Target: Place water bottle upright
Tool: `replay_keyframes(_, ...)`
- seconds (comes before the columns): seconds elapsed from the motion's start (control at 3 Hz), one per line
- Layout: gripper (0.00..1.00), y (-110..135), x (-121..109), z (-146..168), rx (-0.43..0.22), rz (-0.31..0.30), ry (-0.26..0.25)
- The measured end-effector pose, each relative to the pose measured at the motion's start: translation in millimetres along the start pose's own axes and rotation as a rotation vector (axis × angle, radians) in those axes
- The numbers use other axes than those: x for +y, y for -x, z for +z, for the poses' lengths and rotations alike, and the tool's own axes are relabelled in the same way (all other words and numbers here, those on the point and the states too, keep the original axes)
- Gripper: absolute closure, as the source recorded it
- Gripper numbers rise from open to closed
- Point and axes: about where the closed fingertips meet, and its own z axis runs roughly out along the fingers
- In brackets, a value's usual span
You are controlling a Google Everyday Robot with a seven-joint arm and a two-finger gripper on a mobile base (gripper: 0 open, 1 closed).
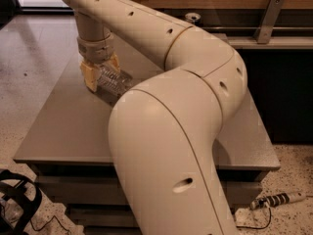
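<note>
The big cream arm (181,131) fills most of what I can see. Its thick near link rises from 6 o'clock, bends at a fat elbow at about 2 o'clock, then runs back across to 11 o'clock, where the wrist turns straight down over the grey desk (63,126). The pincer (103,78) hangs from that wrist at about 10 o'clock, low over the desk's far left part. Its yellow fingers (89,77) are closing on either side of the water bottle (116,84). The bottle is not upright: its clear ribbed body slants out of the pincer toward 4 o'clock, close to the desk top, though I cannot tell whether it touches. Its cap is hidden. On the speckled floor a black cable (14,199) lies at 8 o'clock.
</note>
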Motion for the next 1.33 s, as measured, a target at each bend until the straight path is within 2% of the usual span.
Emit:
replay_keyframes(0.33,0.83,0.2,0.1,-3.8,0.000,0.000,0.000)
replay_keyframes(0.67,1.00,3.9,0.1,-2.2,-0.011,0.000,0.000)
replay_keyframes(1.0,1.00,4.1,0.1,-2.9,-0.011,-0.001,0.000)
replay_keyframes(1.33,1.00,20.1,-2.1,-20.2,-0.104,-0.054,-0.013)
